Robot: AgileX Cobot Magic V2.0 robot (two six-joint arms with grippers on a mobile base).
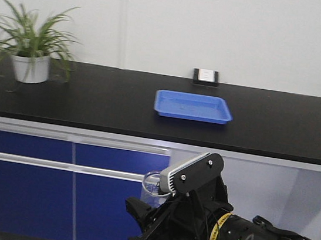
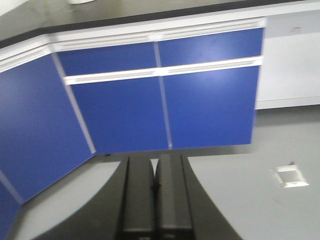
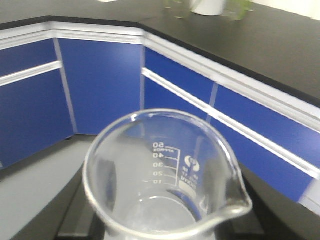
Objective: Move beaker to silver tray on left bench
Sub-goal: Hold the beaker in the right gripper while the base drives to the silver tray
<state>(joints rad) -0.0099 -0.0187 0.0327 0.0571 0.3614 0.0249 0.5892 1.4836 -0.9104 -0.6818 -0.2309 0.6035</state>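
At my right gripper (image 1: 148, 216): clamped around the beaker (image 3: 165, 175), with my dark fingers (image 3: 72, 222) showing on either side of the glass in the wrist view.
Beaker markings: a white scale printed 10, 20, 30, 40, 50 up the wall, a small word that looks like APPROX by the top mark, and a round logo beside the scale with lettering too small for me to read.
Beaker position: upright, pour spout toward the lower right of the wrist view, carried in the air in front of the blue cabinet doors (image 1: 80, 186), above the level of the black surface (image 1: 92, 102).
Right arm pose: low, reaching in from the lower right of the front view, wrist camera housing (image 1: 192, 174) above the gripper.
Left gripper (image 2: 155, 187): fingers pressed together with nothing between them, pointing at blue cabinet doors and grey floor (image 2: 240, 200).
On the surface: blue tray (image 1: 193, 107) near the middle, potted plant (image 1: 31, 58) at the left end, small black-and-white box (image 1: 206, 77) against the wall behind the tray.
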